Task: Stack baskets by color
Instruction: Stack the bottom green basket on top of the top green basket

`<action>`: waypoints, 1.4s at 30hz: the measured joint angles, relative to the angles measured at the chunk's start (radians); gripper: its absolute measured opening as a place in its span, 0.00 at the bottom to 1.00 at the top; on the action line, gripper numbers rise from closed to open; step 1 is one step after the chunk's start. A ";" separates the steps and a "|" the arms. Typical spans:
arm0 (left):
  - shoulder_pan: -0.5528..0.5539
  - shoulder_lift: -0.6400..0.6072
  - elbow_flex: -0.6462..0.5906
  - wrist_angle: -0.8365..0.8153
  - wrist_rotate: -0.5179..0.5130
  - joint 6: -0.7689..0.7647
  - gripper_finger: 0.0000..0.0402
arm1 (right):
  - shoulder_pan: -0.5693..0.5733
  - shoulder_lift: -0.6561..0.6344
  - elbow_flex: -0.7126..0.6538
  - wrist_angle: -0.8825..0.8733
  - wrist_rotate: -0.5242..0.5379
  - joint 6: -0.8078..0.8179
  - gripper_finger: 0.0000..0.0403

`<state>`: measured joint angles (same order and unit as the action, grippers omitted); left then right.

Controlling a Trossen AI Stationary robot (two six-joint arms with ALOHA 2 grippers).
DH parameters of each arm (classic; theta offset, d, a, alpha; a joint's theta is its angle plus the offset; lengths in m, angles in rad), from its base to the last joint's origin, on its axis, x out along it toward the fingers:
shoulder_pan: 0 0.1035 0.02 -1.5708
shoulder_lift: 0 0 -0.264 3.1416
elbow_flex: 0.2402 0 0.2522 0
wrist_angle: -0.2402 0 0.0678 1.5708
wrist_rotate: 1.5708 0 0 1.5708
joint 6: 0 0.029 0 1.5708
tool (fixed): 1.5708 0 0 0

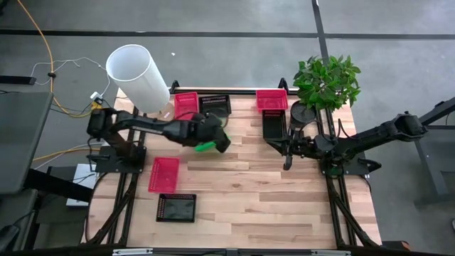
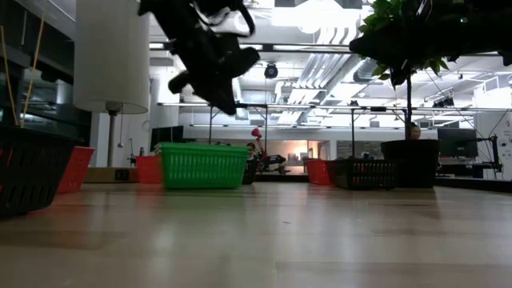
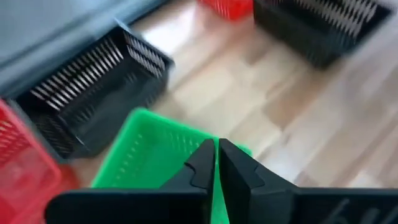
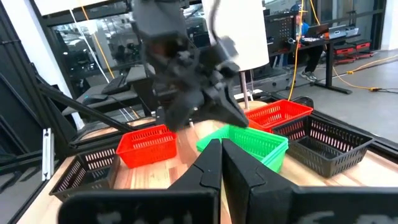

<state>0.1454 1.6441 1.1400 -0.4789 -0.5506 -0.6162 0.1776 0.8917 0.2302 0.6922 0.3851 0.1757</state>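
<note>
baskets sit mostly toward the table's (image 1: 249,206) edges, leaving a broad stretch of bare wood across the middle and the near right. at the left edge, a pink-red basket (image 1: 164,174) lies just beyond a black basket (image 1: 176,208), both close to the near left corner and touching or nearly touching each other. along the far edge a second pink-red basket (image 1: 186,104) sits just beside a black basket (image 1: 215,104), under the tall white cylinder (image 1: 137,76) that stands at the far left corner. the left gripper (image 1: 217,135) hangs over the green basket (image 1: 205,146), just in front of that far pair; its fingers (image 3: 202,165) are pressed together with only a thin slit between them, above the green basket's rim, and whether they pinch the rim or merely hover cannot be told. in the low view the green basket rests flat on the wood with that gripper above it. further right, a third pink-red basket (image 1: 271,99) sits at the far edge, touching or nearly touching a black basket (image 1: 274,125) in front of it, beside the potted plant (image 1: 325,82). the right gripper (image 1: 287,162) waits near that black basket, fingers closed on nothing, with open table before it.
</note>
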 joint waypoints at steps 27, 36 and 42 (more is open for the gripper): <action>0.071 0.213 0.161 -0.175 0.120 0.135 0.00 | 0.000 0.000 0.000 0.002 -0.018 0.003 0.00; 0.046 0.217 0.160 -0.169 0.148 0.168 0.00 | 0.000 0.000 0.000 0.004 -0.018 0.003 0.00; 0.024 0.217 0.160 -0.180 0.201 0.209 0.00 | 0.000 0.000 0.000 0.004 -0.018 0.003 0.00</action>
<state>0.1693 1.8610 1.3003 -0.6592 -0.3497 -0.4072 0.1772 0.8917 0.2302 0.6960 0.3672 0.1783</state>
